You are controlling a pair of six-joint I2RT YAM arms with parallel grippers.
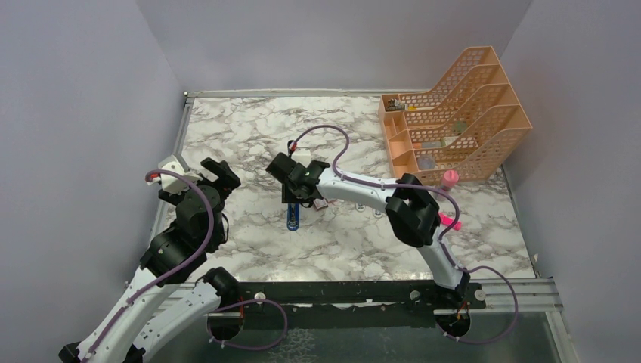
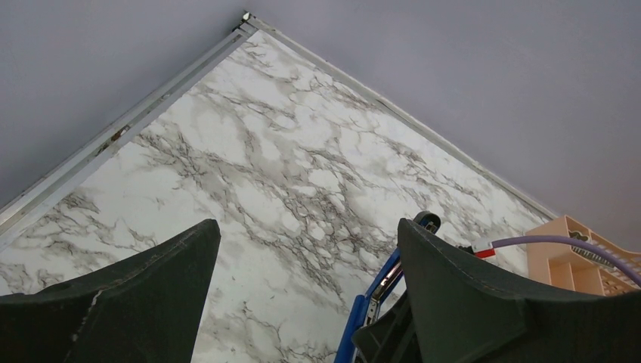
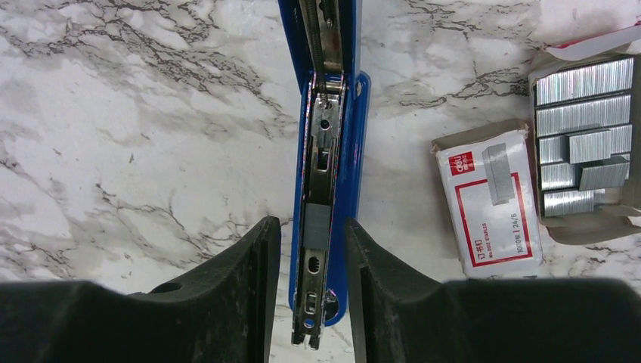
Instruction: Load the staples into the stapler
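The blue stapler [image 3: 350,144] lies open on the marble table, its silvery channel [image 3: 321,151] facing up with a short grey staple strip [image 3: 316,225] in it. My right gripper [image 3: 312,224] is open and empty, hovering with a finger on each side of the channel's near end. The red-and-white staples box [image 3: 491,200] and the grey tray of staple strips [image 3: 586,144] lie just right of the stapler. In the top view the right gripper [image 1: 296,198] is over the stapler [image 1: 292,218]. My left gripper [image 1: 223,175] is open and empty, raised to the left; its own view [image 2: 308,224] shows the stapler [image 2: 366,306] by its right finger.
An orange desk organizer [image 1: 453,113] stands at the back right. A pink highlighter [image 1: 450,221] lies by the right arm's elbow, and a pink-capped item [image 1: 450,178] stands in front of the organizer. A metal rail [image 2: 121,132] edges the table on the left.
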